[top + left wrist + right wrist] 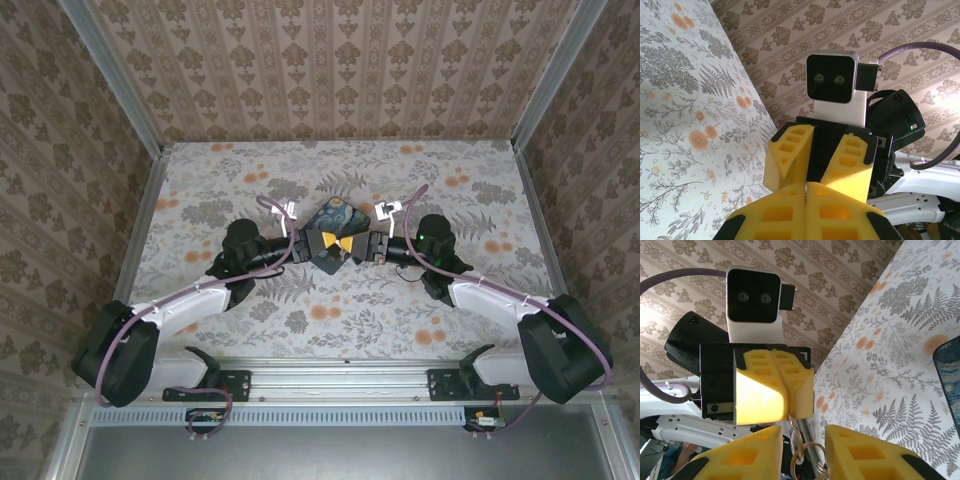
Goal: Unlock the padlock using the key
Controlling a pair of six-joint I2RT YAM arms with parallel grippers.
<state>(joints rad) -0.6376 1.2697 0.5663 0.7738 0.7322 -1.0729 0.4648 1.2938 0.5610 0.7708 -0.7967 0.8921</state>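
Both arms are meeting over the middle of the tabletop (480, 200), claws pointing at each other tip to tip above a dark blue mat (335, 214) lying at the centre.

The left claw (806, 195) is staying... no: it is sitting fully clenched, yellow fingers (765, 390) pressing together with no gap. A bunch of key rings (802, 454) is hanging out of the seam at its tips, so it is gripping that bunch. What exactly is being pinched inside is hidden by the fingers.

The right claw (804, 437) is sitting part open, its two yellow fingers (867, 455) standing apart on either side of the key rings. The rings are hanging in the gap between them. I cannot tell whether the pads are touching the rings. A thin silver rod (807, 436) is showing next to the rings, too cramped to say what it belongs to.

In the left wrist view the right claw's fingers are also spreading in a V, facing the shut left tips, with its white wrist camera (832, 80) above.

The key rings are hanging in the air above the mat, between the two claws, off the tabletop. An edge of the mat is showing at the right side of the right wrist view. Patterned walls (330, 70) are enclosing the far edge and both side edges of the tabletop.
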